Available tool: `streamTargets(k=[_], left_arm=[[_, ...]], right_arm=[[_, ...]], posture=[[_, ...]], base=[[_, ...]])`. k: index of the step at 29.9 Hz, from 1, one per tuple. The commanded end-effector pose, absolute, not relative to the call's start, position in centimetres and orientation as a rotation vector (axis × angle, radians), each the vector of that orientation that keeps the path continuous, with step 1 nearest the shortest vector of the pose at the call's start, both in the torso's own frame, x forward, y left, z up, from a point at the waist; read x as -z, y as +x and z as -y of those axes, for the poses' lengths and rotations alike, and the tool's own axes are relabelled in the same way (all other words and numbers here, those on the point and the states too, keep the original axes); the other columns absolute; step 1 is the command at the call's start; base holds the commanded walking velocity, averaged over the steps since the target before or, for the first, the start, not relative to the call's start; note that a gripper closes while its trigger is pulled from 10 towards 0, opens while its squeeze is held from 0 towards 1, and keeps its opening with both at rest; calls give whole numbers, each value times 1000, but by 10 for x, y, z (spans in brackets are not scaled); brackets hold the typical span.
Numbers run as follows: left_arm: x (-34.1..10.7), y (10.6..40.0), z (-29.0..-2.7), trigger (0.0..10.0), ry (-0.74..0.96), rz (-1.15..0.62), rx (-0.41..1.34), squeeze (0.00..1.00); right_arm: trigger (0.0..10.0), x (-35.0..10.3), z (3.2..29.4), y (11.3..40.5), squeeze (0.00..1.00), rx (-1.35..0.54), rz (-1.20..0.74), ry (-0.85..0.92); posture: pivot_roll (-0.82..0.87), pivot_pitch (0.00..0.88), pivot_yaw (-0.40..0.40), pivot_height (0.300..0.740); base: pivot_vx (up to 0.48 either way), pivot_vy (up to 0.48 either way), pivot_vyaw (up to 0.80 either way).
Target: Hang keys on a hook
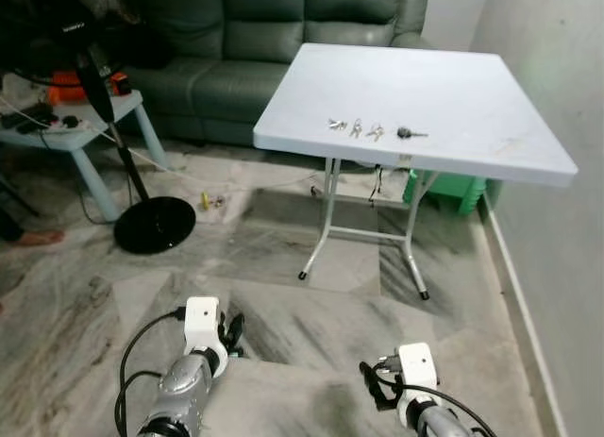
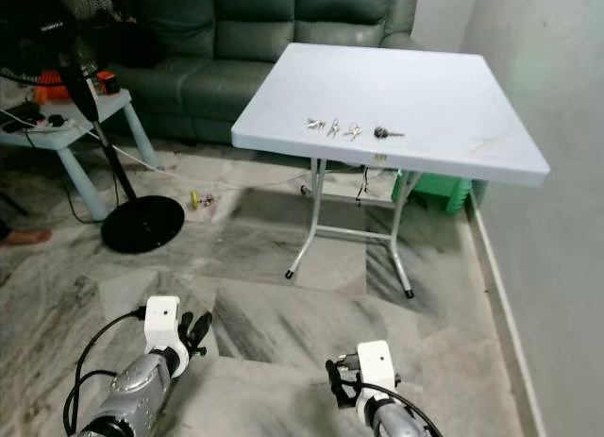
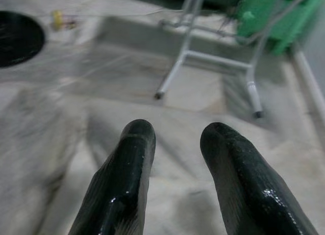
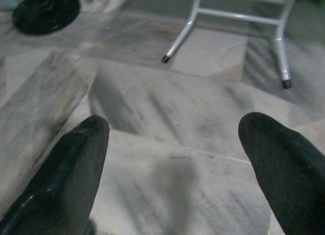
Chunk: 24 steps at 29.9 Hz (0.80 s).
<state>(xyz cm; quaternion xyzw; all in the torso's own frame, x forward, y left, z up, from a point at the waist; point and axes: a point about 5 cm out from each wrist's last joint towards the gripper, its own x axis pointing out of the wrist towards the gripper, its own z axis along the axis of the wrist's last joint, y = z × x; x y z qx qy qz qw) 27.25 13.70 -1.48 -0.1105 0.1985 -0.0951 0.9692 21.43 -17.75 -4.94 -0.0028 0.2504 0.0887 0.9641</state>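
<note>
A low blue side table point(image 1: 94, 126) with clutter stands at the far left, beside a fan's round black base point(image 1: 154, 224) on the marble floor point(image 1: 283, 324). The left hand point(image 1: 232, 331) hangs low over the floor, its fingers point(image 3: 127, 169) slightly parted and gripping nothing. Ahead, in front of a green sofa point(image 1: 245, 50), stands the white folding table point(image 1: 472, 88), with the keys point(image 1: 373, 130) in a short row near its front edge. The right hand point(image 1: 371, 383) hangs low too, fingers point(image 4: 274, 148) spread wide, empty.

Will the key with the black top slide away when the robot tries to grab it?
Probably: the black-headed key lies flat on the smooth white table, so it may skid. It looks small and thin, likely light and stiff, hard to pinch.
</note>
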Motion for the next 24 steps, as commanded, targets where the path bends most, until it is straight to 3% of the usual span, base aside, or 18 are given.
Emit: streamTargets(k=[1, 16, 21, 23, 24], left_arm=[[6, 280, -147, 10000, -221, -340, 175, 0], [-72, 336, -145, 10000, -208, -25, 167, 0], [-102, 363, -154, 10000, -492, -28, 20, 0], [-112, 375, -154, 10000, -777, -60, -94, 0], [-115, 378, -153, 10000, -824, -64, -106, 0]], right_arm=[[10000, 38, 173, 227, 0, -190, -423, 15], [10000, -54, 166, 293, 0, -182, 78, 83], [10000, -87, 173, 308, 0, -164, 199, 93], [10000, -97, 175, 312, 0, -159, 226, 104], [10000, -98, 174, 313, 0, -164, 231, 101]], posture=[[83, 0, -13, 740], [92, 8, -20, 740], [97, 17, -21, 740], [101, 17, -24, 740], [96, 21, -20, 740]], base=[[0, 0, 0], [0, 0, 0], [0, 0, 0], [0, 0, 0], [0, 0, 0]])
